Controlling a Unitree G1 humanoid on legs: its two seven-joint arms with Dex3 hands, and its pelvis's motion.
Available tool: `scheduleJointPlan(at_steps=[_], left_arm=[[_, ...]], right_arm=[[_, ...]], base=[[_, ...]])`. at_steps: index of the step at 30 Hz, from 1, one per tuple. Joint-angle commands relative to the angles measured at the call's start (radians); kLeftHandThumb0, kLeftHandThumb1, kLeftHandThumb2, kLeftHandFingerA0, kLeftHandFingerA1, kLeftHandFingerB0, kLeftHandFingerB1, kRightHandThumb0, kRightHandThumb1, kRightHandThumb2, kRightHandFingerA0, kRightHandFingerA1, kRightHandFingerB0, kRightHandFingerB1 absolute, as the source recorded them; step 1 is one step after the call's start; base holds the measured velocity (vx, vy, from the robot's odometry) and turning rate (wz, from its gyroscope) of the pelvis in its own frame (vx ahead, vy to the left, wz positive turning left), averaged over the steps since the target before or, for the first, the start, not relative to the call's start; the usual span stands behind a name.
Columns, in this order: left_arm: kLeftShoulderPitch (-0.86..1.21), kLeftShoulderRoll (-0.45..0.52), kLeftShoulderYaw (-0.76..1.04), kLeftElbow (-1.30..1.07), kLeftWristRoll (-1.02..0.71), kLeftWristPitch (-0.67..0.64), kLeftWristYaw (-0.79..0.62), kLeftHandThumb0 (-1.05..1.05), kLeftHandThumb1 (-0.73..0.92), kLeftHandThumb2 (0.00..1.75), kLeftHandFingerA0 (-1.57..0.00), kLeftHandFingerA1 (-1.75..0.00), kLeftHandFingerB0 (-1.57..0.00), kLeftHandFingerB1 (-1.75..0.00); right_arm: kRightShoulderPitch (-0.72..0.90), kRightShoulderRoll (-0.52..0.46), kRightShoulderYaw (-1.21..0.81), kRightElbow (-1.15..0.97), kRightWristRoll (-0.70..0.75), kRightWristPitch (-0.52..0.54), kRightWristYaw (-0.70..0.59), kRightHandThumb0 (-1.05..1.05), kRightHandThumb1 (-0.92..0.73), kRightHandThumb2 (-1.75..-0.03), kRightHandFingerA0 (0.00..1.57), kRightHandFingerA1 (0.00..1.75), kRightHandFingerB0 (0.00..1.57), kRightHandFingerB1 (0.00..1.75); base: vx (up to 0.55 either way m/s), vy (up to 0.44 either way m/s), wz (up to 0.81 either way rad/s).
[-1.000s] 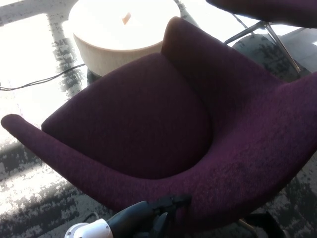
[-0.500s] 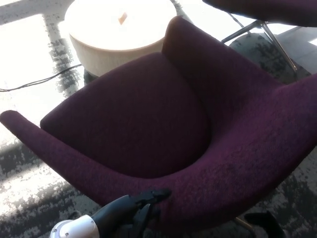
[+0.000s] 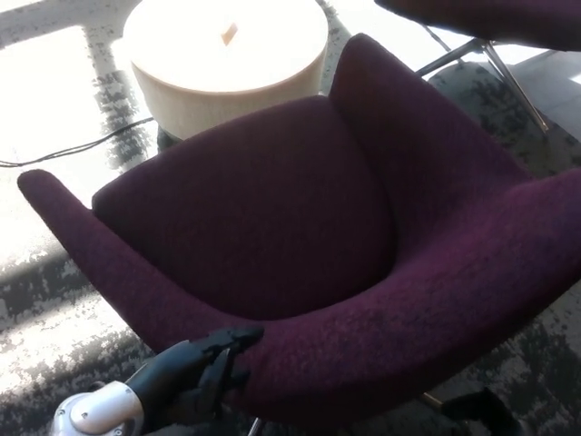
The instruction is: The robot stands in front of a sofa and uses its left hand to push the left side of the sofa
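A dark purple sofa chair (image 3: 254, 209) fills the head view, with its curved near rim running from the left armrest tip (image 3: 41, 186) down to the bottom middle. My left hand (image 3: 195, 368) comes in at the bottom left, black with a silver wrist. It is open, and its fingers (image 3: 231, 341) lie against the outer side of the near rim, holding nothing. The right hand does not show.
A round cream side table (image 3: 227, 45) stands just behind the sofa. A second purple chair (image 3: 490, 14) on metal legs is at the top right. A black cable (image 3: 73, 150) crosses the patterned grey carpet on the left.
The sofa has turned: its backrest swung toward me and its left armrest tip moved up and right. My left hand has slid left along the near rim, still touching it.
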Motion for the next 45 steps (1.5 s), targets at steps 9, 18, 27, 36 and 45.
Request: scheduleJointPlan(at_steps=[9, 18, 27, 36, 45], left_arm=[[-0.045, 0.024, 0.112, 0.108, -0.017, -0.027, -0.007, -0.9, 0.9, 1.21, -0.01, -0.17, 0.0, -0.09], [-0.064, 0.031, 0.149, 0.153, -0.012, -0.051, -0.008, -0.91, 0.9, 1.22, -0.02, -0.19, -0.01, -0.09], [-0.089, 0.114, 0.285, 0.342, -0.043, -0.101, 0.05, -0.9, 0.83, 1.19, -0.08, -0.36, -0.07, -0.17], [-0.126, 0.143, 0.342, 0.446, -0.059, -0.105, 0.06, -0.89, 0.85, 1.2, -0.07, -0.3, -0.06, -0.15], [-0.132, 0.171, 0.376, 0.49, -0.046, -0.127, 0.114, -0.89, 0.84, 1.2, -0.07, -0.37, -0.07, -0.19]], right_arm=[[0.005, -0.014, 0.002, 0.004, -0.001, -0.006, 0.001, -0.95, -0.6, -1.39, 0.7, 1.22, 0.0, 0.83], [0.002, -0.013, -0.002, 0.005, 0.001, -0.004, 0.006, -0.94, -0.57, -1.36, 0.74, 1.23, 0.0, 0.83], [0.011, -0.014, 0.013, 0.006, -0.016, -0.002, -0.015, -0.99, -0.65, -1.43, 0.71, 1.26, 0.0, 0.86], [0.012, -0.013, 0.004, 0.006, -0.01, -0.001, -0.005, -0.93, -0.58, -1.37, 0.76, 1.24, 0.0, 0.83], [0.016, -0.016, 0.009, 0.005, -0.019, -0.004, -0.011, -0.95, -0.61, -1.39, 0.69, 1.21, 0.0, 0.83]], base=[[0.0, 0.0, 0.0], [0.0, 0.0, 0.0], [0.0, 0.0, 0.0], [0.0, 0.0, 0.0], [0.0, 0.0, 0.0]])
